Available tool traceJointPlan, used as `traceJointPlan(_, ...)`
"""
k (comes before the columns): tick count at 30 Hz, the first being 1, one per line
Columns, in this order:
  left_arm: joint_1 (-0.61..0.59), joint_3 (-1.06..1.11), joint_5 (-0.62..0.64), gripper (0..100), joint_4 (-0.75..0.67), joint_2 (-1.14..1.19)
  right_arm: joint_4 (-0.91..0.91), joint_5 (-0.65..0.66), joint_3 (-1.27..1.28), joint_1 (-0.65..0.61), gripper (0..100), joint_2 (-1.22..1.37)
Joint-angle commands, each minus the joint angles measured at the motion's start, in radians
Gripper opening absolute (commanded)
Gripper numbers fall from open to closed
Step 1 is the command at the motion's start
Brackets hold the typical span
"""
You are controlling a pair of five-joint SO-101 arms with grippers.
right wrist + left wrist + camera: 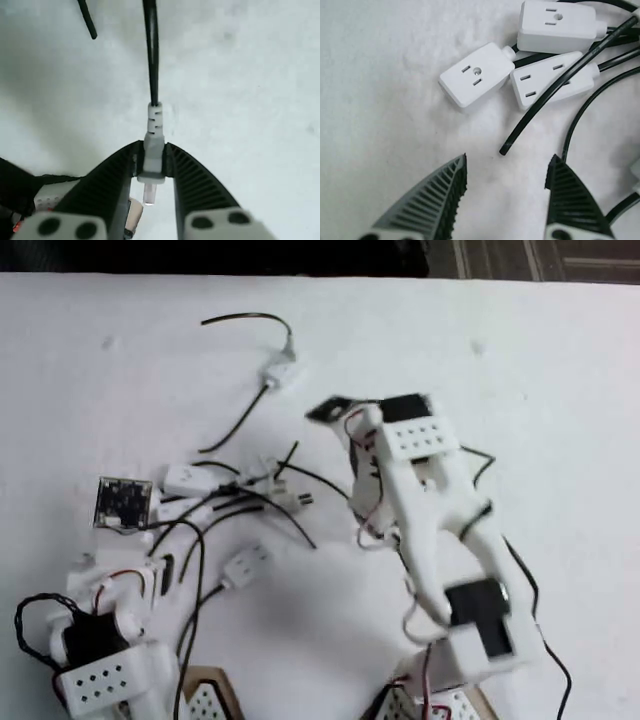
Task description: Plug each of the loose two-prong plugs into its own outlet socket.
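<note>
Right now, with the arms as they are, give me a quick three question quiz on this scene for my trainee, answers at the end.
1. True or false: the right gripper is shut on a plug.
2. How many white outlet sockets lie ahead of the left gripper in its wrist view? A) one B) three C) five
3. Fill in: the left gripper's jaws stand ___, with nothing between them.
Key: 1 true; 2 B; 3 open.
</note>
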Motion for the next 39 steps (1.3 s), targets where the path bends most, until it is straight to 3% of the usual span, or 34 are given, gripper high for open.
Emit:
traceJointPlan(1, 0.002, -0.011, 0.002, 26, -0.006, -0.008, 0.016, 0.011, -0.035, 0.004, 1.7, -0.228)
traceJointPlan(5, 0.045, -0.025, 0.008, 26, -0.044, -0.008, 0.016, 0.002, -0.035, -0.022, 1.7, -0.403)
traceJointPlan(17, 0.076, -0.324, 0.199, 26, -0.037, -0.008, -0.067, -0.259, -0.035, -0.237, 1.7, -0.771)
traceJointPlan(26, 0.355, -0.408, 0.402, 26, -0.035, -0.008, -0.114, -0.390, -0.002, -0.503, 1.7, -0.905)
traceJointPlan(39, 0.656, -0.497, 0.440, 26, -0.026, -0.013, -0.272, -0.387, 0.238, -0.590, 1.7, -0.911)
